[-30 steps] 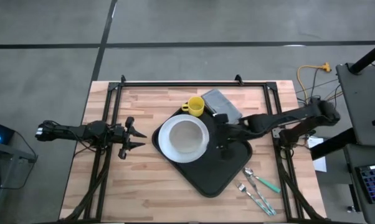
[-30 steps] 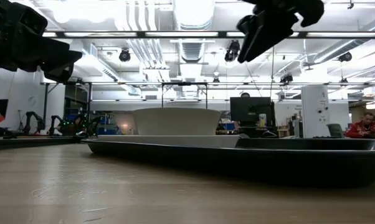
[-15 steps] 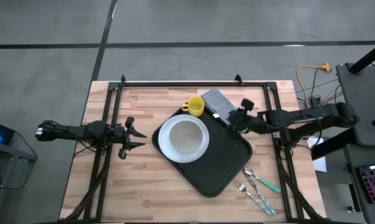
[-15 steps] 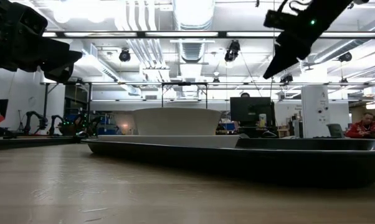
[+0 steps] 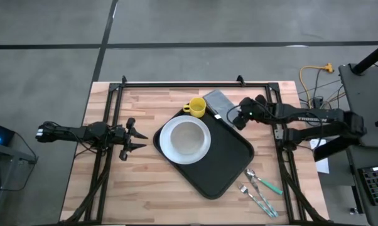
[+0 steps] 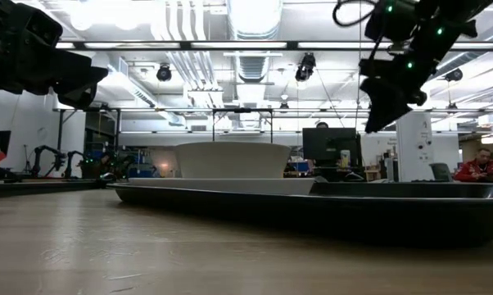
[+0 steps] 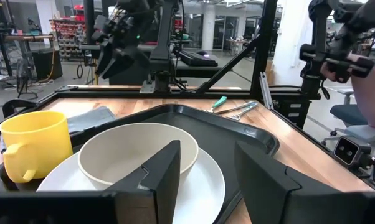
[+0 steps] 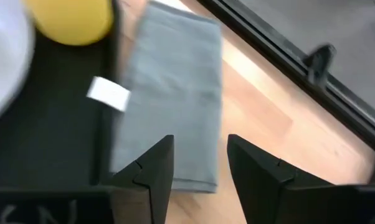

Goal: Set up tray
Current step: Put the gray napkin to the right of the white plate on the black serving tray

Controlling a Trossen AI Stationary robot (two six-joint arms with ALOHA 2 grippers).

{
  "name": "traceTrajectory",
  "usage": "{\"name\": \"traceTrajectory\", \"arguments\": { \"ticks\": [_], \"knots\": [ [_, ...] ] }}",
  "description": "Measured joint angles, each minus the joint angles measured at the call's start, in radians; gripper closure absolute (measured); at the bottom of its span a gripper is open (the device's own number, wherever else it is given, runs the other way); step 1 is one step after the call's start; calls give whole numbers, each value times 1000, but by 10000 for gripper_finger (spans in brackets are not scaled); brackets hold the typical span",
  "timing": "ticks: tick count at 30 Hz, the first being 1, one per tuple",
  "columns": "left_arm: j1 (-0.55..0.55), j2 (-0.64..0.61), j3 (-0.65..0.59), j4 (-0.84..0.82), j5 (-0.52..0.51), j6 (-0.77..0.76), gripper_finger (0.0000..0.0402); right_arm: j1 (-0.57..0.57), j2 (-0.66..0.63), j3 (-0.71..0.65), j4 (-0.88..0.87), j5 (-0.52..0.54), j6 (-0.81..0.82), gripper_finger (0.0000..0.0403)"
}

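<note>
Hovering over grey cloth (image 5: 221,104) beside tray (image 5: 220,164): right tool (image 5: 234,117), empty, fingers apart; left tool (image 5: 136,139) part open, idle above tabletop (image 5: 145,188).

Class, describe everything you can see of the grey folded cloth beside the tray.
The grey folded cloth napkin is a soft-looking rectangle lying flat on the wooden table, one long side overlapping the large black tray's rim beside the yellow mug. A small white tag shows at that edge. The right gripper hovers above it, open, not touching.
</note>
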State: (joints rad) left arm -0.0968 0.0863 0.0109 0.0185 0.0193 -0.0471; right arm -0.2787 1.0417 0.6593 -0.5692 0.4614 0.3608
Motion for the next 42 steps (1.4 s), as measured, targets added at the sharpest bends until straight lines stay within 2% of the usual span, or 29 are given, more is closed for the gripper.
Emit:
{"name": "traceTrajectory", "arguments": {
  "ticks": [7, 12, 18, 27, 31, 34, 39, 42],
  "knots": [
    [0, 0, 0, 0, 0, 0, 266, -106, 1, -33, 3, -5, 40, 249],
    [0, 0, 0, 0, 0, 0, 266, -159, 1, -56, 34, -93, 35, 230],
    [0, 0, 0, 0, 0, 0, 266, -186, 1, -81, 84, -111, 25, 195],
    [0, 0, 0, 0, 0, 0, 266, -243, 1, -135, 192, -198, -2, 146],
    [0, 0, 0, 0, 0, 0, 266, -300, 1, -169, 235, -272, -19, 130],
    [0, 0, 0, 0, 0, 0, 266, -348, 3, -194, 255, -330, -21, 124],
    [0, 0, 0, 0, 0, 0, 266, -403, 3, -224, 260, -346, -20, 122],
    [0, 0, 0, 0, 0, 0, 266, -427, 3, -241, 270, -398, -20, 125]
  ]
}}
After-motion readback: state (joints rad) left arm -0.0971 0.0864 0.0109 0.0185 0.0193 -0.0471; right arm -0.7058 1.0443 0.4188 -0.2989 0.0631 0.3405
